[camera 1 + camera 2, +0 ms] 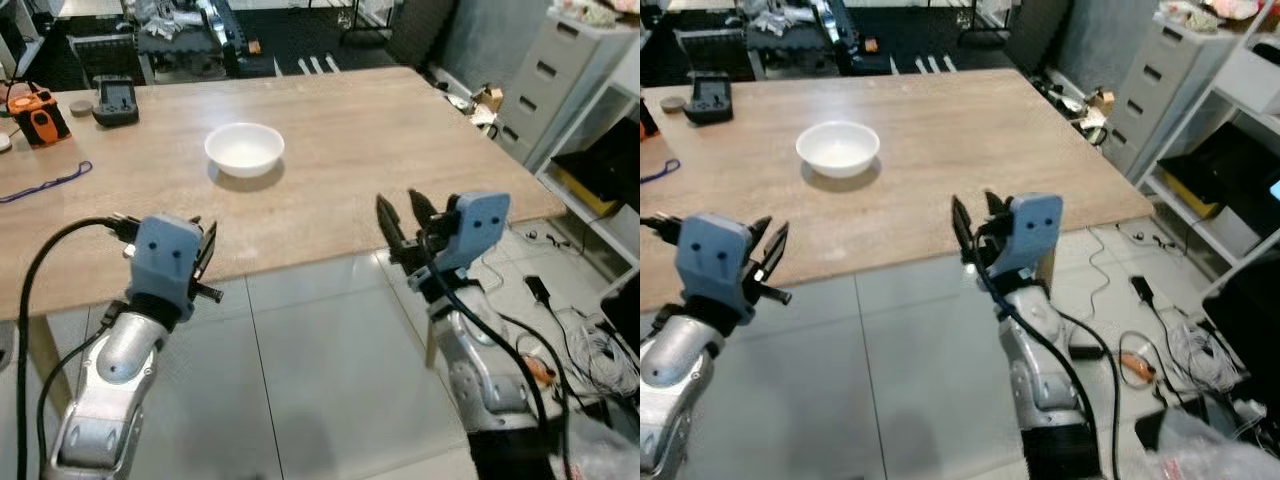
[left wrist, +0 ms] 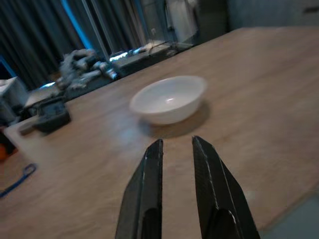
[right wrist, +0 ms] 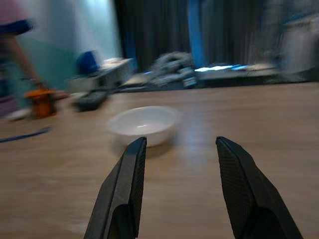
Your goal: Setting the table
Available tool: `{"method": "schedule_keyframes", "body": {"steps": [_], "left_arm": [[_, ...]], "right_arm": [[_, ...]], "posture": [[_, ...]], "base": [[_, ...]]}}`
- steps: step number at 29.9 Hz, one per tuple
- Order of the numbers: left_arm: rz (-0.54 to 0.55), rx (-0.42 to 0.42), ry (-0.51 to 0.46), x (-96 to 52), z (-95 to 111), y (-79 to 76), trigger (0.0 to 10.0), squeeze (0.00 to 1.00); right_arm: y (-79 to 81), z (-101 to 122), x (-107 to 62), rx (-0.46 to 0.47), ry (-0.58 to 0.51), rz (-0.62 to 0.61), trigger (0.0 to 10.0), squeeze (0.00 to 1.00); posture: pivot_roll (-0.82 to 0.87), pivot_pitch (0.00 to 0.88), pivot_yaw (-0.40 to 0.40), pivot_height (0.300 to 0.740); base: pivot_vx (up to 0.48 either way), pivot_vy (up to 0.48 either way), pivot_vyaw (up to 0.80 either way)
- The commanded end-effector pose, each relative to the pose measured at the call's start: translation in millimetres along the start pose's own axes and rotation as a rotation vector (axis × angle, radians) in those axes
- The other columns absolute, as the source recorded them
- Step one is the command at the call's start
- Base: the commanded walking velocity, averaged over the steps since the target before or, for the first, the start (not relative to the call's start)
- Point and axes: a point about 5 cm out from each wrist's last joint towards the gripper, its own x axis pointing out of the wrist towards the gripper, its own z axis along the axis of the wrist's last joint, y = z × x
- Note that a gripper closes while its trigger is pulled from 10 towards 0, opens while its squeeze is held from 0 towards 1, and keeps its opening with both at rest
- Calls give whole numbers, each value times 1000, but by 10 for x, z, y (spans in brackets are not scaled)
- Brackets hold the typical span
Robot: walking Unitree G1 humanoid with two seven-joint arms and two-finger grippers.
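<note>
Left eye view: I've got the white bowl [image 1: 244, 148] sitting upright on the wooden surface [image 1: 340, 130], roughly mid-width, well in from the near edge, nothing in it as far as I can see. My left tool [image 1: 204, 255] is up at the near edge, left of the bowl and nearer to me, w/ fingers [image 2: 149, 184] only a narrow gap apart and holding nothing; the left wrist view looks straight along them at the bowl, which is apart from the tips. My right tool [image 1: 402, 222] is at the near edge too, right of the bowl, fingers [image 3: 127, 184] spread wide, nothing btwn them; in the right wrist view the bowl sits beyond the gap, toward the left finger. Far left on the surface: an orange-and-black device [image 1: 35, 112], a dark handheld unit [image 1: 116, 101] just right of it, a small round brown object [image 1: 81, 107] btwn them, and a blue cord [image 1: 45, 184] lying nearer, at the left edge. Off to the right of the surface there's a grey drawer cabinet [image 1: 555, 85], white shelving [image 1: 600, 160] nearer than that, and cables [image 1: 585, 340] strewn on the tiled floor [image 1: 300, 380]. Right wrist view is blurry; a person's arm [image 3: 12, 45] shows at the far left.
</note>
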Motion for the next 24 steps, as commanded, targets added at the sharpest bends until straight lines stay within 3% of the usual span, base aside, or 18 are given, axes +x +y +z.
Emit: {"method": "schedule_keyframes", "body": {"steps": [1,13,24], "left_arm": [[4,-10,6,9,14,6,10000,0],[20,-5,45,15,28,44,10000,0],[58,-36,80,7,-45,93,10000,0]], "right_arm": [[-1,-35,-18,0,26,2,10000,0],[161,-78,2,15,82,40,10000,0],[176,-124,-2,12,103,33,10000,0]], "posture": [[70,44,30,740],[82,45,31,740],[82,39,28,740]], "base": [[345,0,0],[341,0,0],[338,0,0]]}}
